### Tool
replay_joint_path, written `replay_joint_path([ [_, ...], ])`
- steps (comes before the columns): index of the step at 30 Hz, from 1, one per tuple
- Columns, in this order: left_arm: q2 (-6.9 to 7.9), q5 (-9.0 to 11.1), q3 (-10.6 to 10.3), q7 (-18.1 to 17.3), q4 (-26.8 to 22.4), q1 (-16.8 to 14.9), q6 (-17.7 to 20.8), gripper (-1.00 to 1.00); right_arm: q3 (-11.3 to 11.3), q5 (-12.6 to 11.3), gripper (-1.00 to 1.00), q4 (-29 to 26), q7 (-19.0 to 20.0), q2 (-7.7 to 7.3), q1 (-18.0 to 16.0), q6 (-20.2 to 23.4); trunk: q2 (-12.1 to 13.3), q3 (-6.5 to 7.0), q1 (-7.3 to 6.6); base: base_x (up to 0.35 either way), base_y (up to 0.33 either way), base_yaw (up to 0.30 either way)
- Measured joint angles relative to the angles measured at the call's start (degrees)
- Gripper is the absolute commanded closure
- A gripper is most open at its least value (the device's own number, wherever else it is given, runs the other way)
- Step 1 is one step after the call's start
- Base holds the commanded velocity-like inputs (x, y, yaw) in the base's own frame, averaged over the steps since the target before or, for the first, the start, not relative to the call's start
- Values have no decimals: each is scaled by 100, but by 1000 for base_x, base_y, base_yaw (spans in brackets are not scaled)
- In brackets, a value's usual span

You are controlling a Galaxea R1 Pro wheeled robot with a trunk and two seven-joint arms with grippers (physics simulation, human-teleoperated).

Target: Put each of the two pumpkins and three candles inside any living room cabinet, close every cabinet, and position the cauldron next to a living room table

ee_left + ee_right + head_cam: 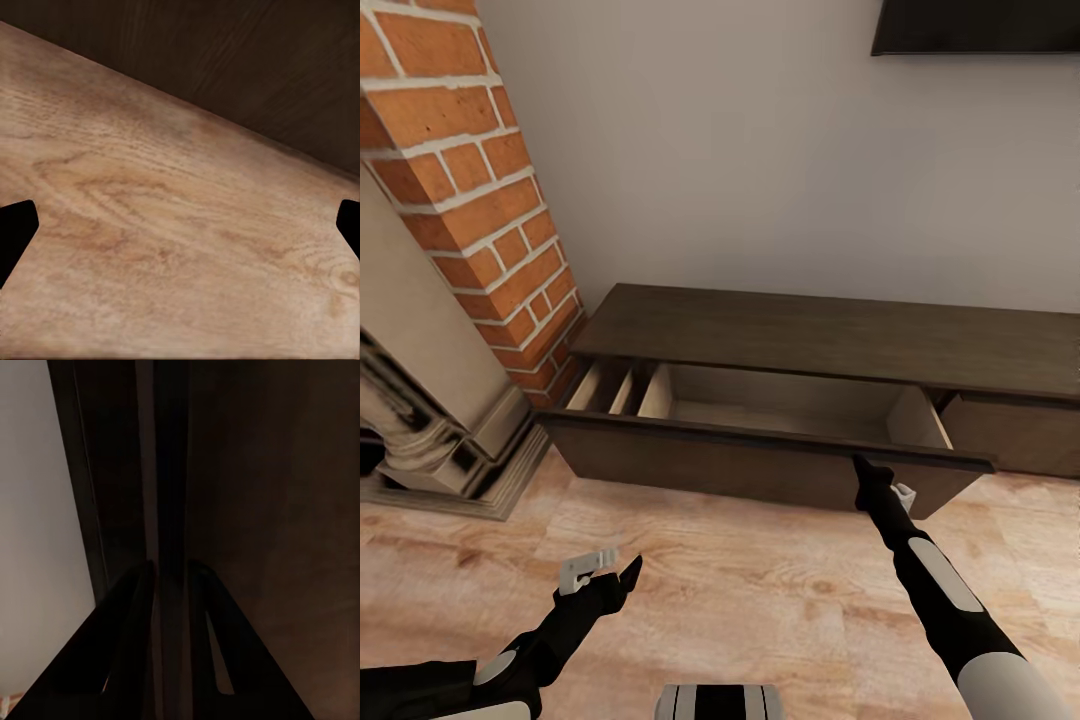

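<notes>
Living room: brick fireplace [470,190], cabinet [830,335]

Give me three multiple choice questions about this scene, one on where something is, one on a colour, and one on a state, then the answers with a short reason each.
1. Where is the right gripper?
A. at the top edge of the open drawer front
B. on the fireplace
C. resting on the floor

2. What colour is the inside of the open drawer?
A. orange
B. pale tan
C. glossy grey

3. What state is the cabinet in?
A. fully closed
B. one wide drawer pulled out
C. tipped over

Answers
1. A: in the head view the fingertips meet the drawer's front edge, near its right end.
2. B: the inner walls and dividers are pale tan against the dark-brown fronts.
3. B: the drawer stands out from the unit, its interior showing with no pumpkin or candle visible in it.
</notes>
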Motion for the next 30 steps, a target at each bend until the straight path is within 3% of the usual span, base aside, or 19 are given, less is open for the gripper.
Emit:
replay_joint_path([
  [30, 0, 4, 0, 0, 1, 0, 6, -100, 98, -29, 100, -11, 6, 5, 0, -23, 0, 0, 2, -102, 0, 0],
])
